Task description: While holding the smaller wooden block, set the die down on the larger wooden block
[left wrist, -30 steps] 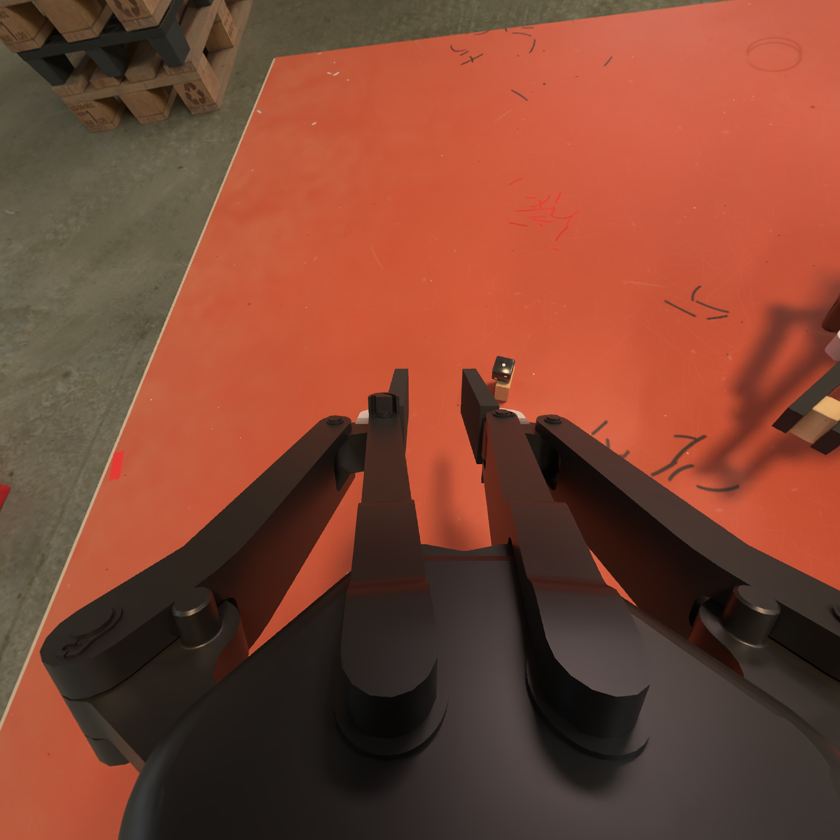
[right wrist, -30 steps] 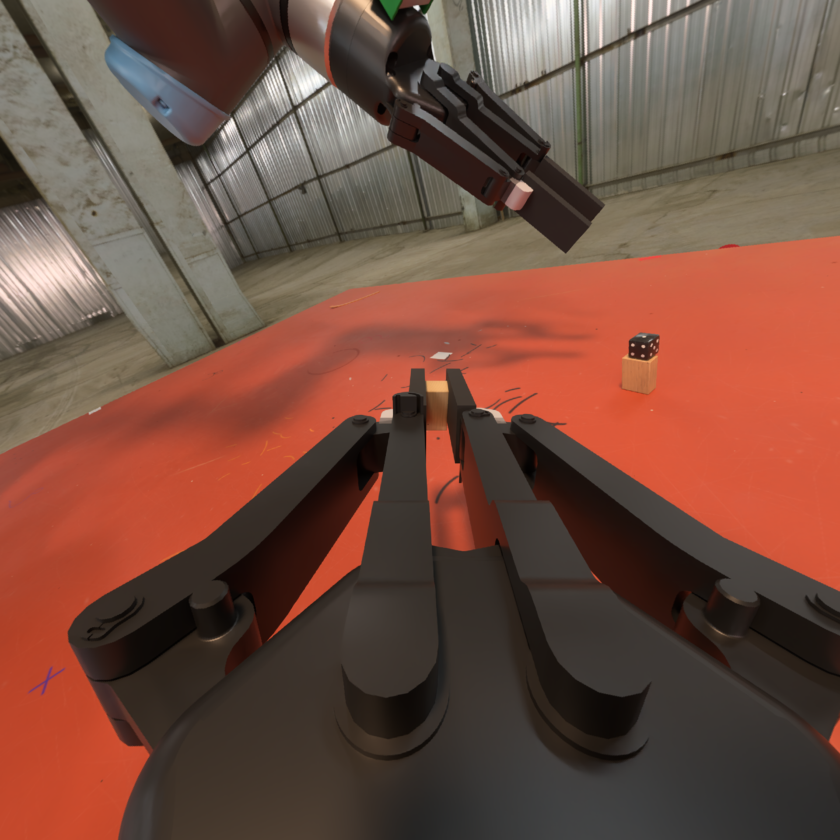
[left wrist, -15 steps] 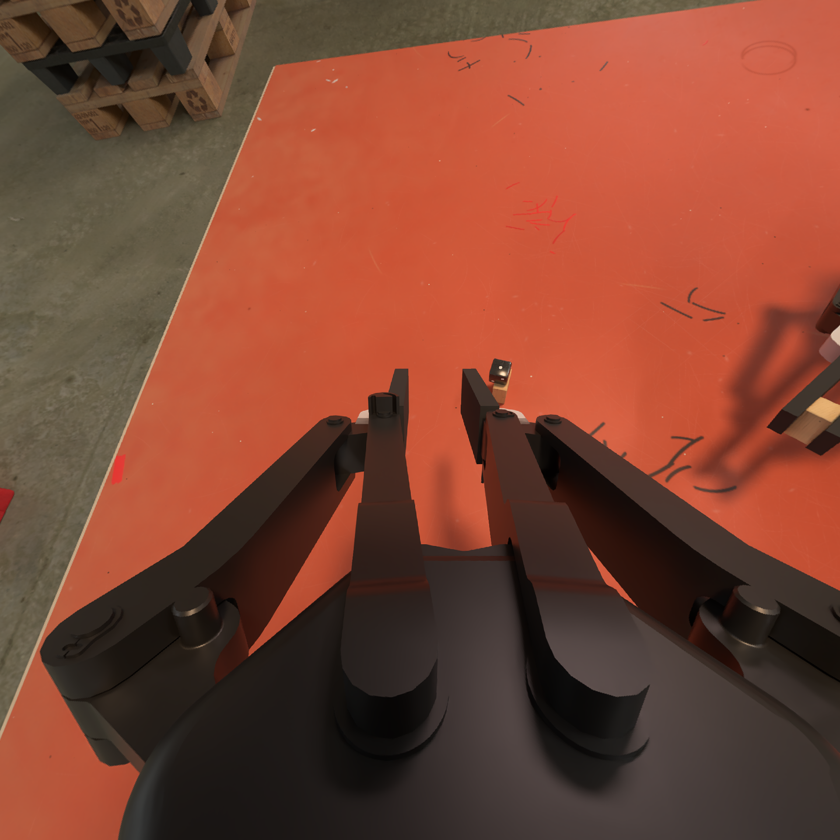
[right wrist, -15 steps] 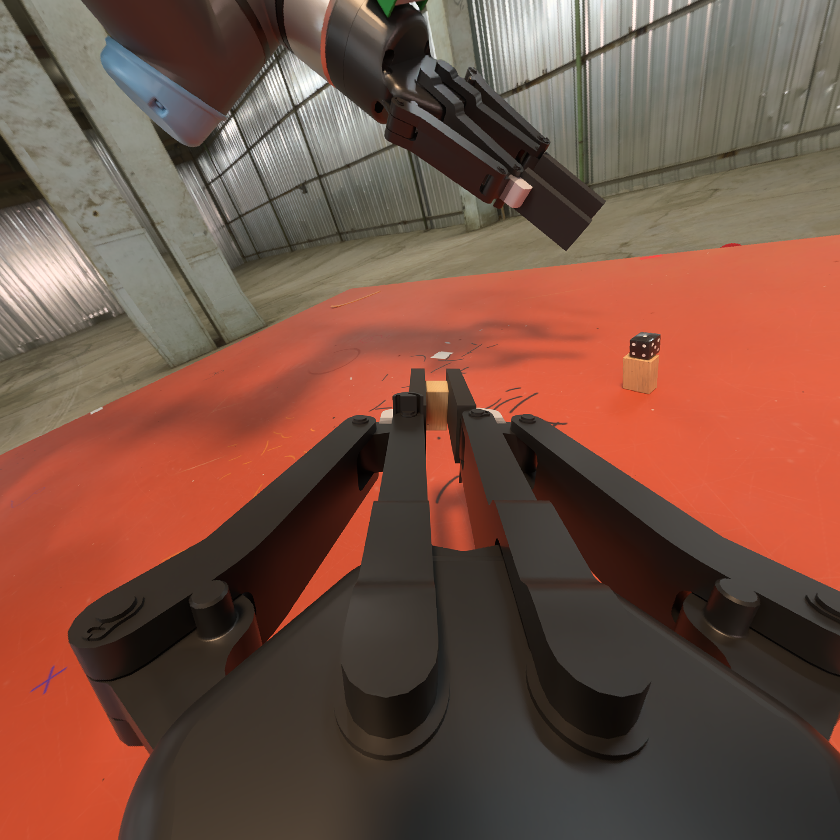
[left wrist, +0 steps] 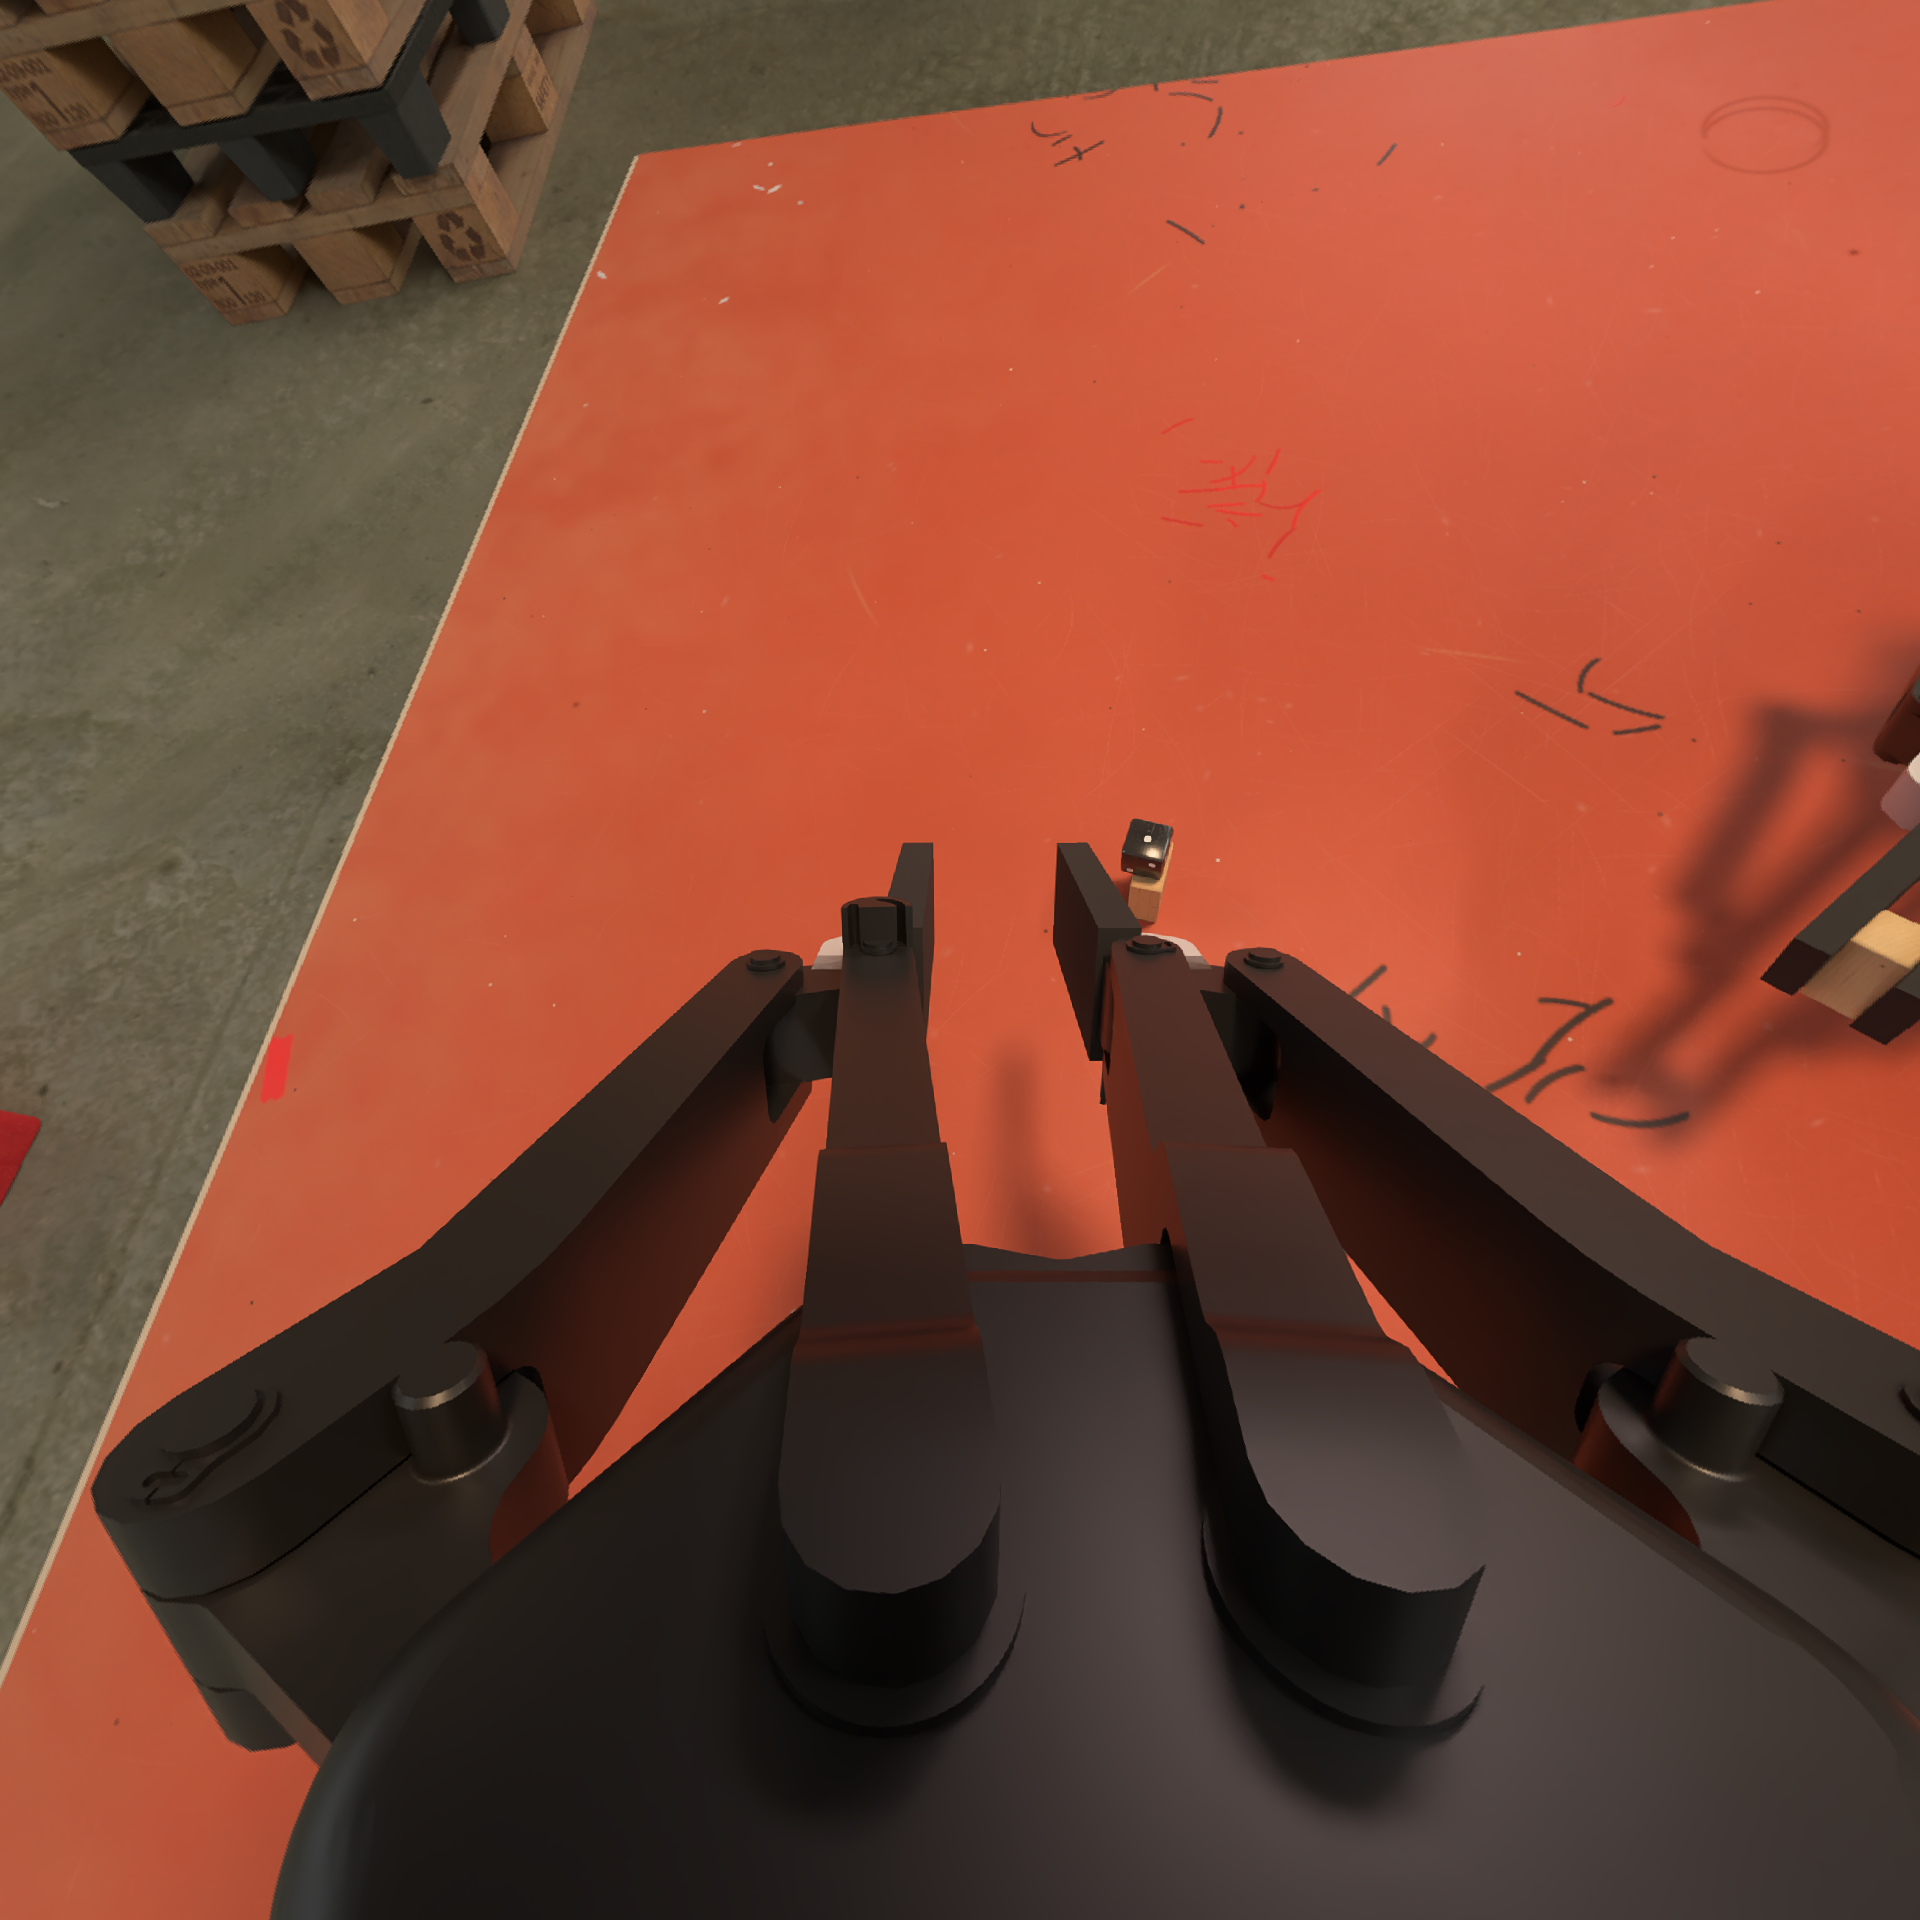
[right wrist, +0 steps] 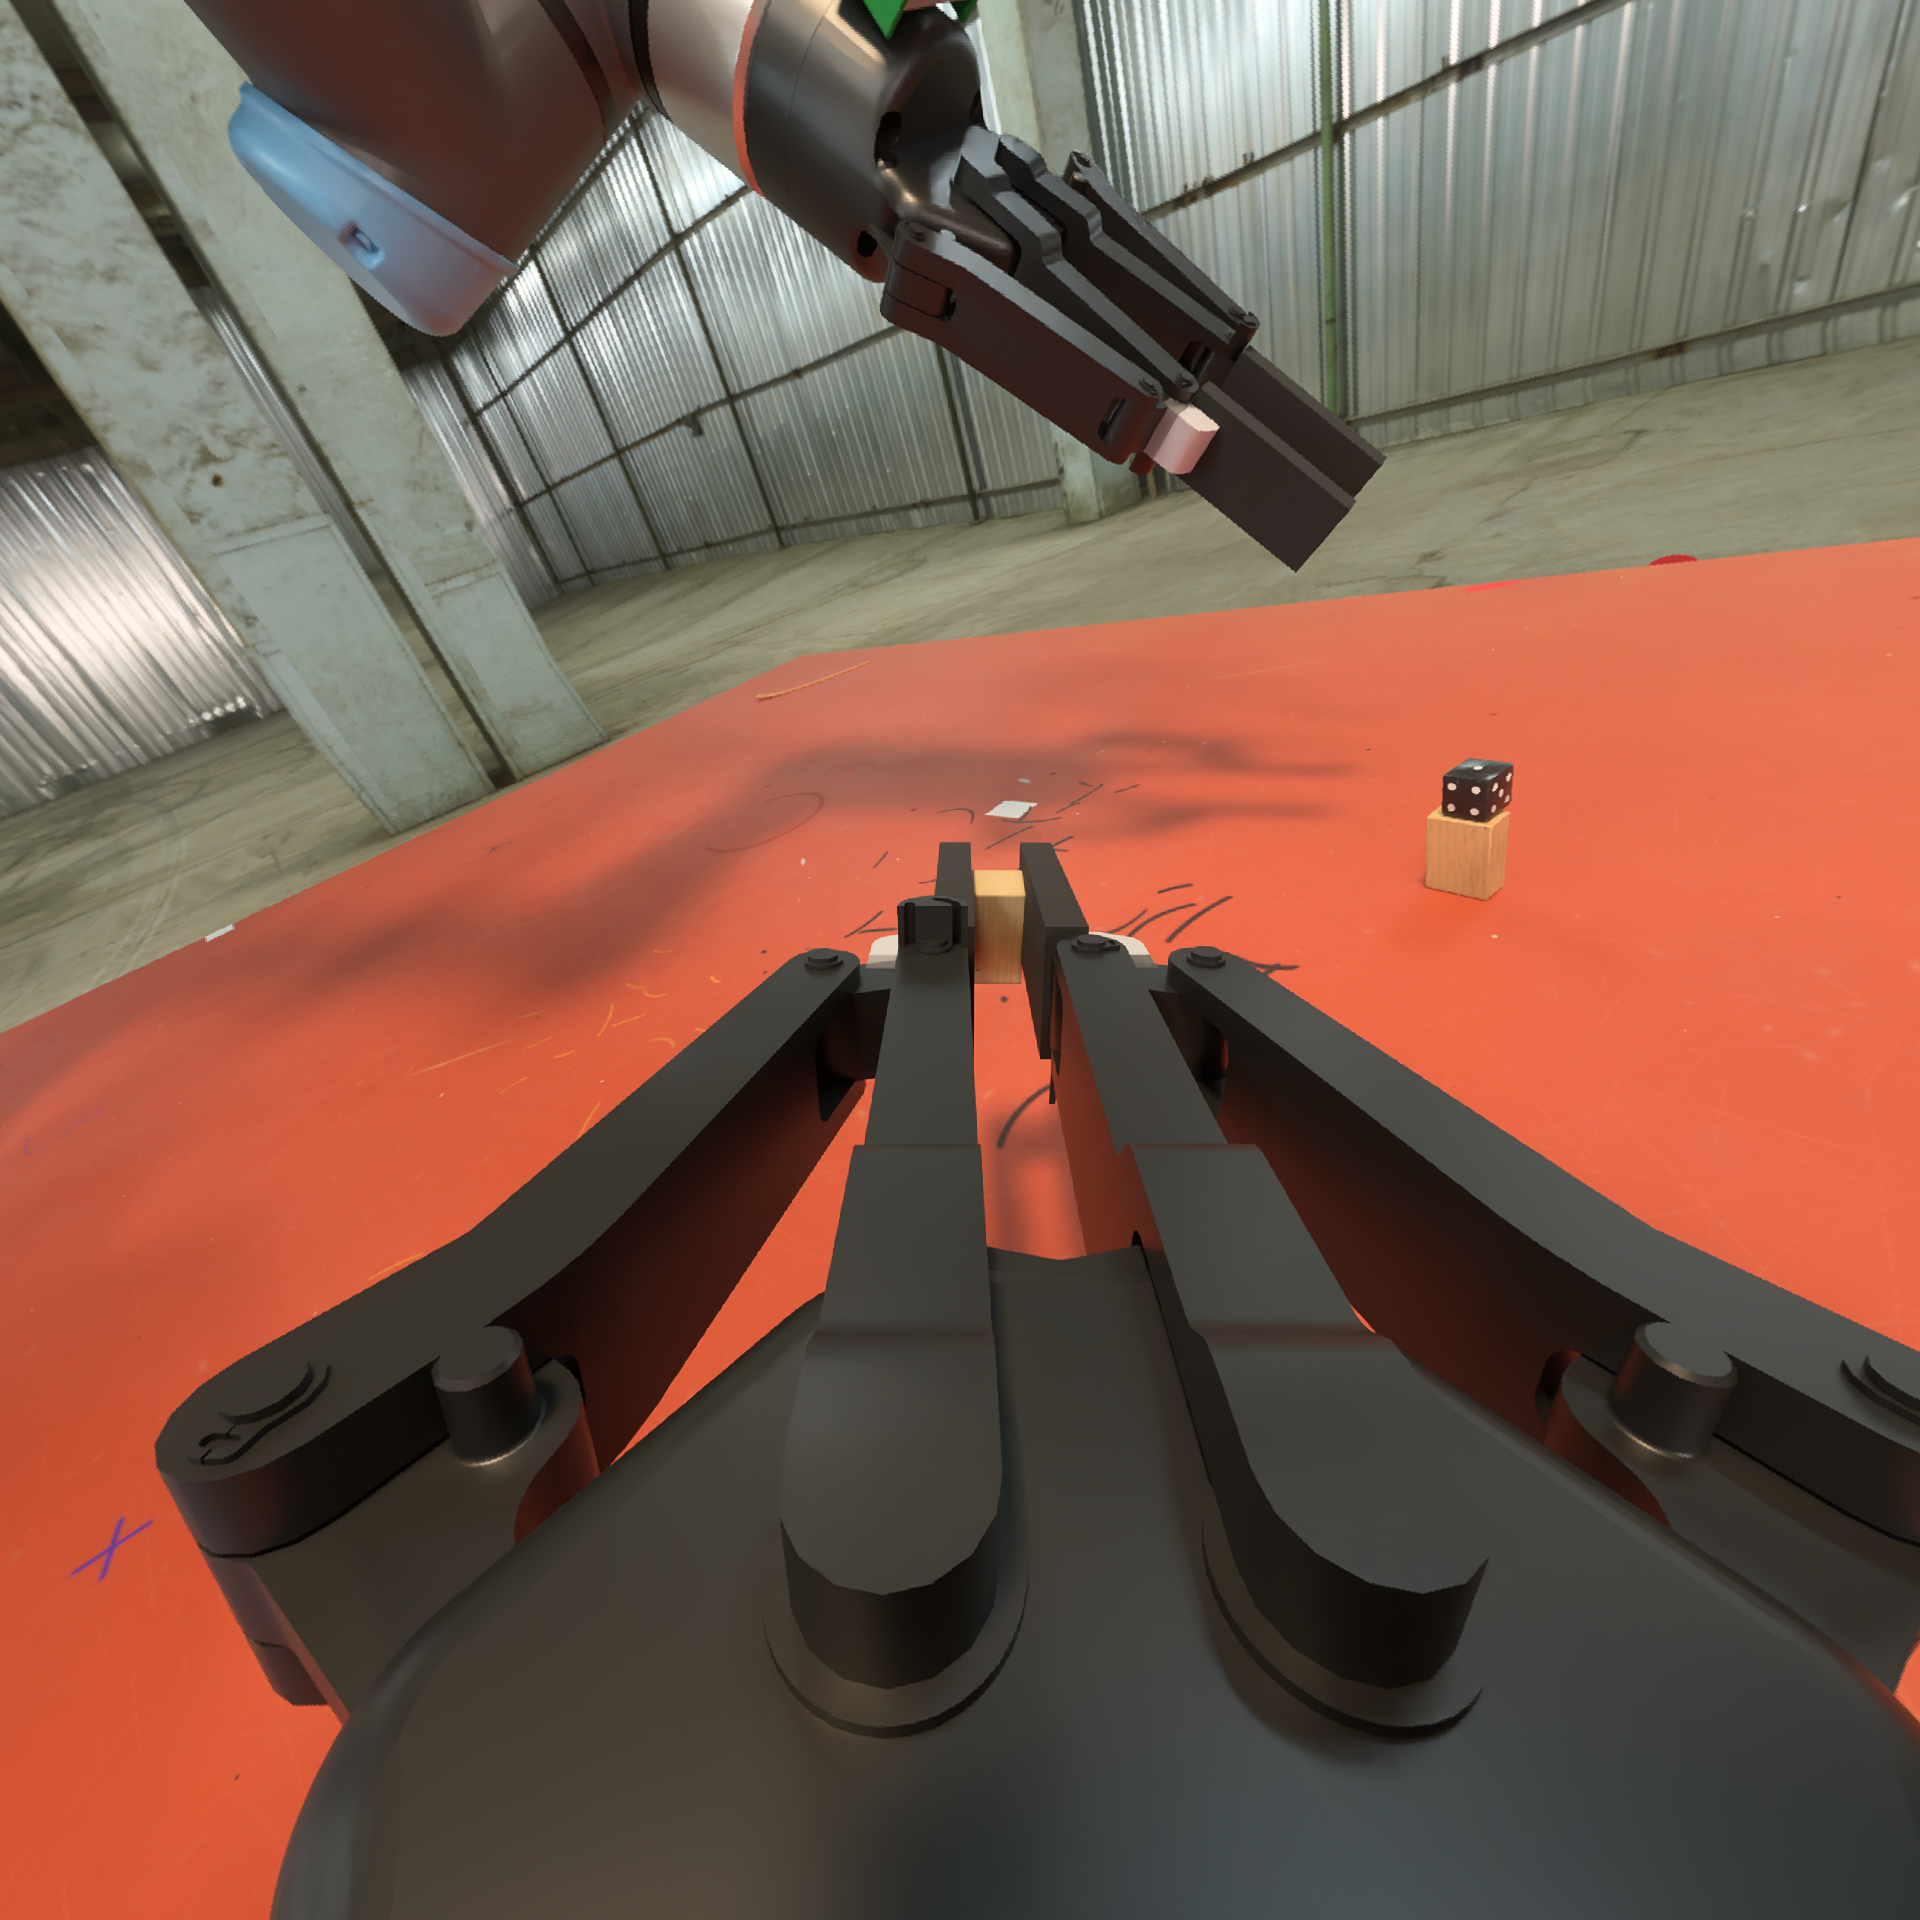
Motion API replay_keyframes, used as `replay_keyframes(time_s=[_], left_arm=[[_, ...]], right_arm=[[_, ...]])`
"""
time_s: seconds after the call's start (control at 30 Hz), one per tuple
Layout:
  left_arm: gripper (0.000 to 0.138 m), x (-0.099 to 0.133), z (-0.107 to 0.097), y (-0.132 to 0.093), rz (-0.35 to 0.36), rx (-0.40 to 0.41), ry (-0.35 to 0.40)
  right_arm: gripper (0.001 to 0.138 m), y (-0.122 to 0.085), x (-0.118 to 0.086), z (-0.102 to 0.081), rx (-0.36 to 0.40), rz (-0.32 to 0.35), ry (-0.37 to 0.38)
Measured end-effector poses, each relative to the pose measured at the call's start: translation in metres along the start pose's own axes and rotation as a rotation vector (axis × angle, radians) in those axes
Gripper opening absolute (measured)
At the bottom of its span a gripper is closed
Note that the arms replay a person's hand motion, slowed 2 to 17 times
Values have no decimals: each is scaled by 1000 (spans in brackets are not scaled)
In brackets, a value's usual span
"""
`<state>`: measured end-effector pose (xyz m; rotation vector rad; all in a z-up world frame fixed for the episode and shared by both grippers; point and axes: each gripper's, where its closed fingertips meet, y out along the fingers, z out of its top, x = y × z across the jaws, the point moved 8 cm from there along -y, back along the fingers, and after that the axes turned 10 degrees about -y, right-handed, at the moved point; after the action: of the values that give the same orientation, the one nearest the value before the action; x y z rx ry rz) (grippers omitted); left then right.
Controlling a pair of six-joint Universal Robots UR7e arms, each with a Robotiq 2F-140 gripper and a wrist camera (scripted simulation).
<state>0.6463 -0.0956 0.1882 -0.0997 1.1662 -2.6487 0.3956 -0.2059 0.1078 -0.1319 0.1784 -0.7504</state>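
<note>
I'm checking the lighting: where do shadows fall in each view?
Left wrist view: a dark arm-shaped shadow lies on the red table at right. Right wrist view: soft, blurred shadow patches lie beyond the right gripper.

Left looks down, right low; both perhaps share die (left wrist: 1146, 845).

the small black white-pipped die (right wrist: 1476, 802) sits on top of the larger pale wooden block (right wrist: 1466, 854), which stands upright on the flat orange table (right wrist: 416, 1039). in the right wrist view this stack lies to the right of the smaller pale wooden block (right wrist: 998, 925), well apart from it. the stacked wooden pallets (left wrist: 291, 156) stand on the grey concrete floor (left wrist: 208, 623) beyond the table's far left corner.
</note>
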Motion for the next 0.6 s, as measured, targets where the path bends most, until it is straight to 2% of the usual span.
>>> replay_keyframes(time_s=[0.6], left_arm=[[31, -1, -1, 0, 7, 8, -1]], right_arm=[[13, 0, 0, 0, -2, 0, 0]])
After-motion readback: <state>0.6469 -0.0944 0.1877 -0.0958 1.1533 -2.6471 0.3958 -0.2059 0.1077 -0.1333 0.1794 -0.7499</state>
